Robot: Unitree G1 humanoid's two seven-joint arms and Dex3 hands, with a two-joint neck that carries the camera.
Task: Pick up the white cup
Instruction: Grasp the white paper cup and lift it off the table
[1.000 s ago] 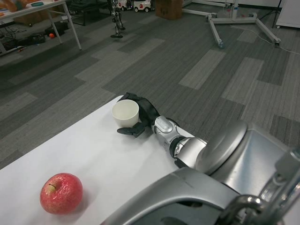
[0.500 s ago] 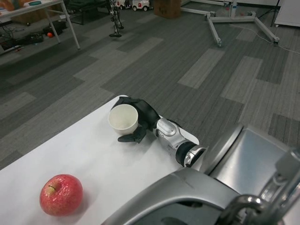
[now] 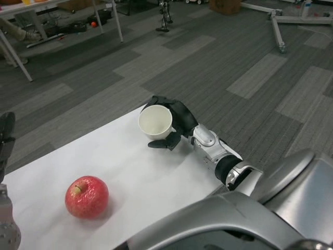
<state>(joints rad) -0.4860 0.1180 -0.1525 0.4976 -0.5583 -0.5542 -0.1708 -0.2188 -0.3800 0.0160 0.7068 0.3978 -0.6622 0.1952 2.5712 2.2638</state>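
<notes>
The white cup [image 3: 155, 122] is near the far corner of the white table [image 3: 130, 172], its mouth tipped toward me. My right hand [image 3: 175, 124] grips it, black fingers wrapped around its far side and thumb under its near side. Whether the cup's base touches the table cannot be told. My left hand [image 3: 5, 136] shows only as dark fingers at the picture's left edge, away from the cup, with nothing seen in it.
A red apple [image 3: 87, 197] lies on the table at the near left. The table's far edge runs just behind the cup, with grey carpet floor beyond. Another table's legs [image 3: 112, 21] and floor clutter stand far back.
The camera has swung, shifting the whole scene right and up. My right hand keeps its grip and the cup now tilts more toward me. My left hand has come into view at the left edge.
</notes>
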